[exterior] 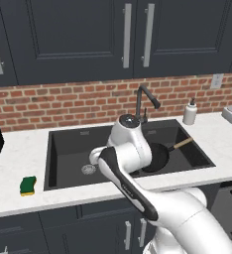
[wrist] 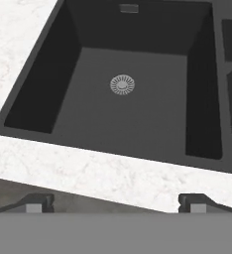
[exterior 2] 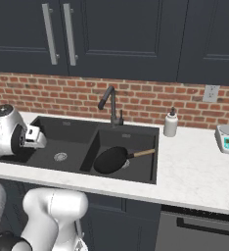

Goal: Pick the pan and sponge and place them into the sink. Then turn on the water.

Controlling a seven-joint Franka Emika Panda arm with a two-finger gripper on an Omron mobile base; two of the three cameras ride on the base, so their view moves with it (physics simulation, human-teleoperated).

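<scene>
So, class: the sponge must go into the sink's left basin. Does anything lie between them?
Nothing visible does. The sponge sits on the counter just left of the sink, with bare counter between, and the left basin holds nothing but its drain.

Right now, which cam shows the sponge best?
Left base view: the sponge lies in full on the counter, left of the sink, green top clear. In the hand view, a tiny sliver at the left edge may be it; too small to tell.
</scene>
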